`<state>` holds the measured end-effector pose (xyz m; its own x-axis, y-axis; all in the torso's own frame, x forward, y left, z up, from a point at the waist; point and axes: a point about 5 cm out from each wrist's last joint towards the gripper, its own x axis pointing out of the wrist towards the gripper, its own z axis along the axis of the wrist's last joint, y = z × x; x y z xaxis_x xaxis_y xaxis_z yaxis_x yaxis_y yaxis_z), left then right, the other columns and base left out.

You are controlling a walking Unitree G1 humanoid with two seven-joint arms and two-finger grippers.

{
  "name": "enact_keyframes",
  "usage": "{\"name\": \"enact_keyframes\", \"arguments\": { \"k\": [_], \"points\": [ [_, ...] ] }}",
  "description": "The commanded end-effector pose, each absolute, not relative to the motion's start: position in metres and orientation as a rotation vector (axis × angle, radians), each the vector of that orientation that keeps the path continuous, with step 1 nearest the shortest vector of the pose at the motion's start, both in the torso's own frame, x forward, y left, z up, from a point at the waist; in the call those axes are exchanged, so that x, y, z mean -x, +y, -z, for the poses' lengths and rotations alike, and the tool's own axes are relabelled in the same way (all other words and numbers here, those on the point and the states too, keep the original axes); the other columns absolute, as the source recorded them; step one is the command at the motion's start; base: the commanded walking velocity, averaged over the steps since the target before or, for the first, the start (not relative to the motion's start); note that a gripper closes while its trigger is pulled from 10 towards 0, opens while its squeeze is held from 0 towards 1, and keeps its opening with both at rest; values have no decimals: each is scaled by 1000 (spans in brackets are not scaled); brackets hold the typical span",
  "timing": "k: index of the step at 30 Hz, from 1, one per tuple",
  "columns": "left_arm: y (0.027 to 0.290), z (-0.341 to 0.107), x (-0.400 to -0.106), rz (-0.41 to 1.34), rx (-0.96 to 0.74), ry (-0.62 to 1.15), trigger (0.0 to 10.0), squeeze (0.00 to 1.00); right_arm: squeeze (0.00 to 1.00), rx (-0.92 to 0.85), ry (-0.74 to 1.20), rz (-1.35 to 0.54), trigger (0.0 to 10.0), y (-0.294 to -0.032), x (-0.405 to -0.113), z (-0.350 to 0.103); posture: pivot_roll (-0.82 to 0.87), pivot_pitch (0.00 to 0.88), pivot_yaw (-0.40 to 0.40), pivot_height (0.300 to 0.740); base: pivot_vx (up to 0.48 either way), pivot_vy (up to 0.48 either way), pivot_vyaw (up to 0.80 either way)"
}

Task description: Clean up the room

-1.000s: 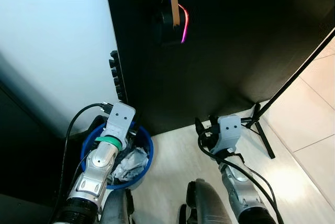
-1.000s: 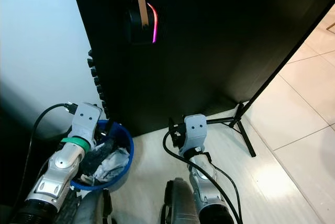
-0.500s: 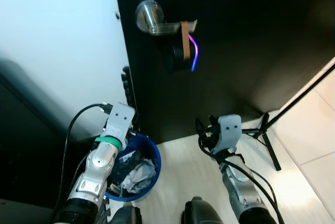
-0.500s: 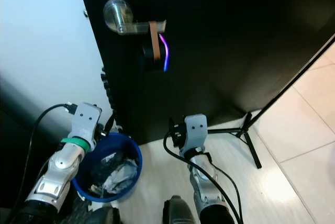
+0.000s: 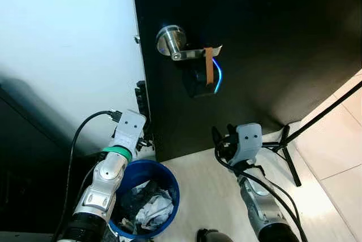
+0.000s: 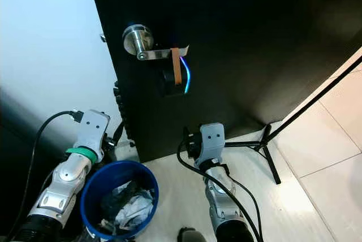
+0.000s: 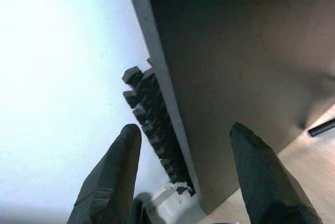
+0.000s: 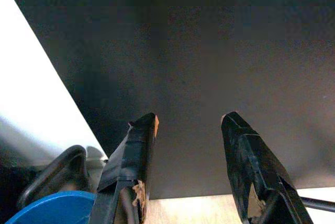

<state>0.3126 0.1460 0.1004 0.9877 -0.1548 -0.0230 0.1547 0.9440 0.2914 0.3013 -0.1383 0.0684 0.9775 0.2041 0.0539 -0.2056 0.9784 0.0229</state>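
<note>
Both hands (image 7: 183, 171) (image 8: 191, 166) wide, empty; blue bin (image 5: 168, 175) of seemingly crumpled paper (image 5: 154, 210).

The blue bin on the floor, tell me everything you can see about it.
The blue bin is a round, open-topped bucket that looks like plastic, standing upright on the pale floor close to the foot of the black door. It holds crumpled white paper and dark scraps, not reaching the rim. The left arm passes beside its rim, with the left gripper open and empty, pointing at the door's edge. The pictures don't settle whether the arm touches the bin.
</note>
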Motion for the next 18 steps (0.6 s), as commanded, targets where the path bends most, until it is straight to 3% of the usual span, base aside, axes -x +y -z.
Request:
{"name": "enact_keyframes", "arguments": {
  "k": [1, 18],
  "points": [
    [148, -89, -308, 153, -298, 50, 10000, 0, 0, -40, -2, -187, 10000, -141, -296, -58, 9, 105, 32, 740, 0, 0, 0],
    [148, -85, -307, 154, -301, 67, 10000, 0, 0, -43, -11, -190, 10000, -140, -297, -59, 8, 101, 32, 740, -17, 0, 0]
  ]
}}
